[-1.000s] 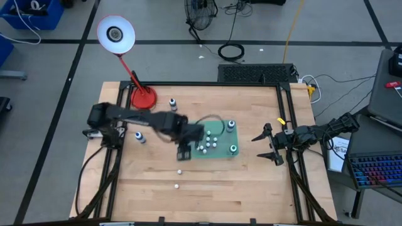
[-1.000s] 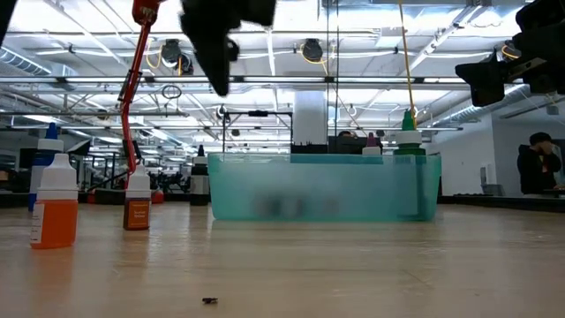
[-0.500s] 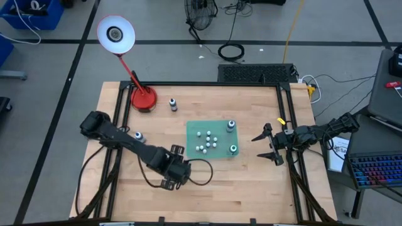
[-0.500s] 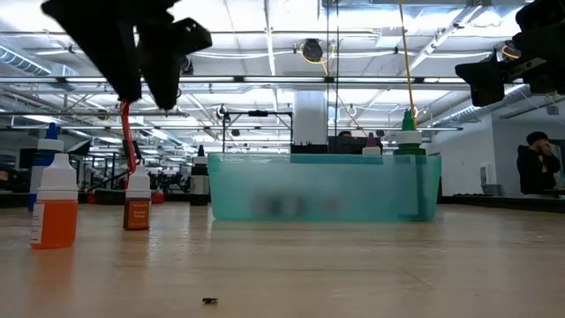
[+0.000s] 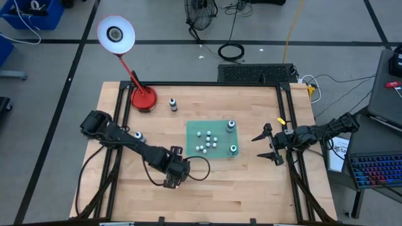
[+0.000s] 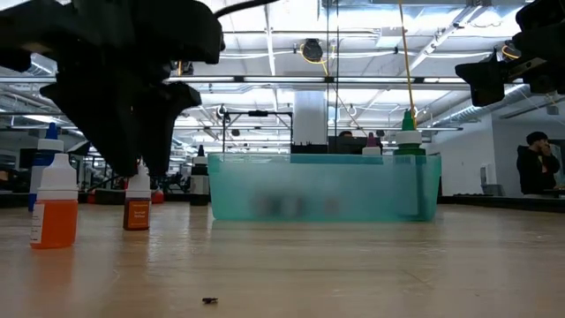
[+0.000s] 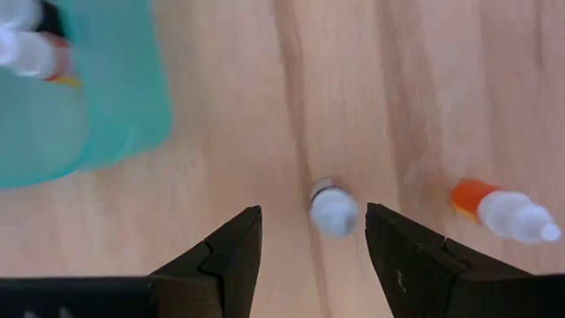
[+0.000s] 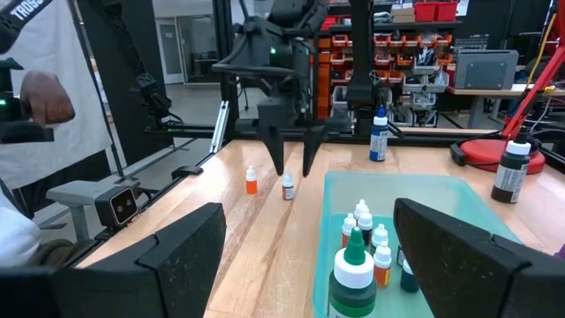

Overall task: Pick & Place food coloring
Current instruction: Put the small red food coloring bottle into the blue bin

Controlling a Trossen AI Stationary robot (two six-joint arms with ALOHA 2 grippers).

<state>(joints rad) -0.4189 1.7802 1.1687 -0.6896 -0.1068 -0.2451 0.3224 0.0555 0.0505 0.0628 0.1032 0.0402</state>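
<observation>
My left gripper [image 5: 173,179] [image 7: 313,212] is open and points down near the table's near middle. Its fingers stand either side of a tiny white-capped food coloring bottle [image 7: 334,210] [image 8: 287,187] [image 6: 137,208] that stands upright on the wood, untouched. A second orange bottle [image 7: 499,210] [image 6: 55,203] [image 8: 252,181] stands just beside it. The gripper hides both in the high view. Several more bottles [image 5: 207,141] stand in the green bin [image 5: 191,149]. My right gripper [image 5: 267,144] waits open at the table's right edge.
A green-topped and a purple-topped bottle stand at the bin's right side. A dark bottle [image 5: 173,104] and the red lamp base [image 5: 144,98] sit at the far left, and another bottle [image 5: 138,136] is beside the left arm. A person [image 8: 35,132] is beyond the table's near edge.
My left gripper has swung from the bin's left edge toward the table's near edge, then come down over the two loose bottles. The bottles and my right arm have stayed in place.
</observation>
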